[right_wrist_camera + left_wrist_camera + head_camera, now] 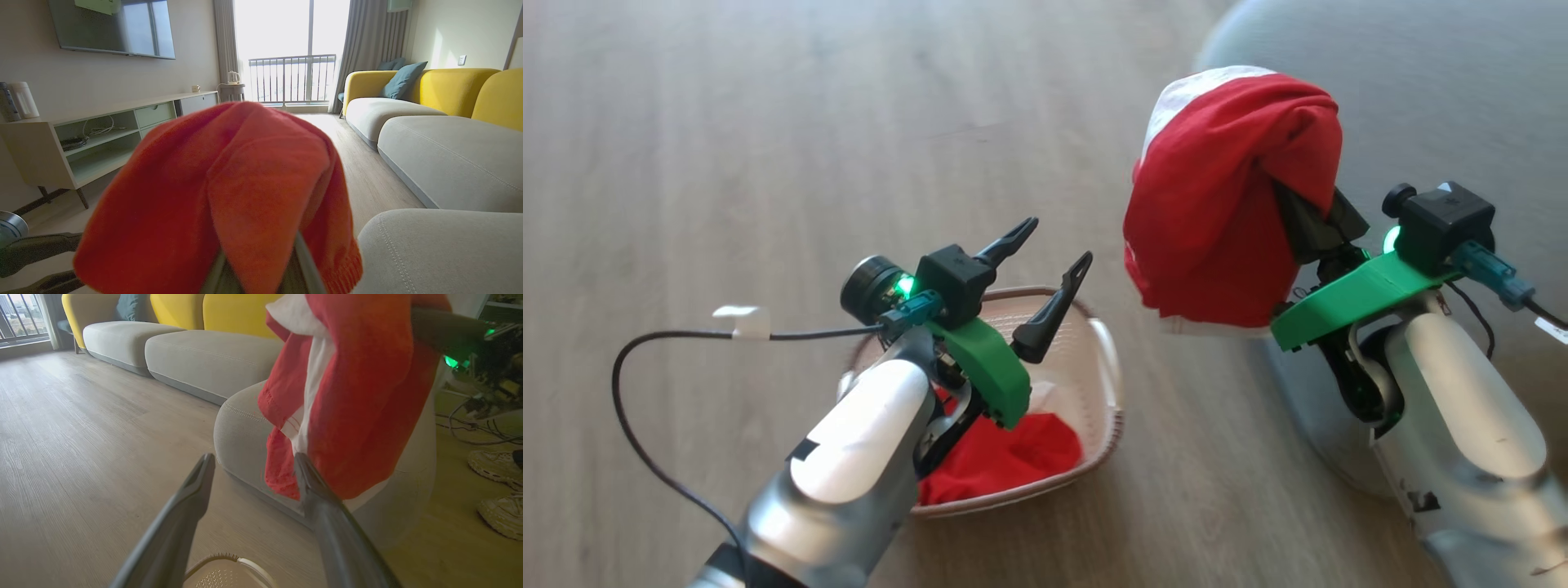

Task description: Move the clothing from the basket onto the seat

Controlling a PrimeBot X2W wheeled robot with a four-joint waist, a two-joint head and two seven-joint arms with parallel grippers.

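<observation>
Closest to the robot, the basket stands on the wooden floor. A part of the red clothing still lies inside it, with a small bit of white fabric just behind. The left gripper hovers above the basket, and its two dark fingers are clearly apart and hold nothing.

A little farther and to the right, the right gripper is raised. A red garment with a white band is draped over its fingers like a hood and hangs down on the sides. The fingertips are pressed together.

This garment hangs in the air at the rounded corner of the grey seat, beside its edge and not lying on it.

Behind, more grey cushions with yellow backs go along the wall, and a pair of pale shoes stands on the floor.
</observation>
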